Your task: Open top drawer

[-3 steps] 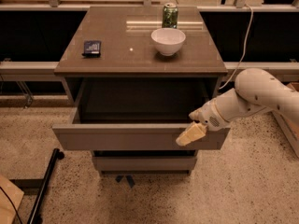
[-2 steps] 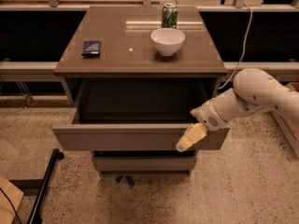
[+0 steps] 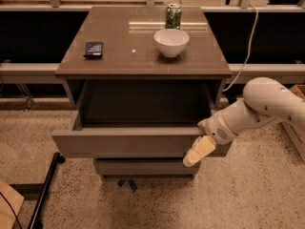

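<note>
The top drawer (image 3: pixel 124 142) is a wide grey-brown drawer with a plain flat front. It stands pulled far out from the cabinet, and its dark grey inside shows. My gripper (image 3: pixel 198 152) is at the right end of the drawer front, with its pale fingers lying over the front's upper right part. My white arm (image 3: pixel 259 109) reaches in from the right. Below the top drawer a narrower drawer front (image 3: pixel 143 167) shows, pushed in.
On the cabinet top (image 3: pixel 119 51) stand a white bowl (image 3: pixel 171 42), a green can (image 3: pixel 173 16) behind it, and a dark flat object (image 3: pixel 94 49) at the left. A white cable (image 3: pixel 245 46) hangs at the right. A black pole (image 3: pixel 45 190) lies on the speckled floor at left.
The drawer has come out a little further toward me. My gripper has moved down and forward slightly with the drawer front.
</note>
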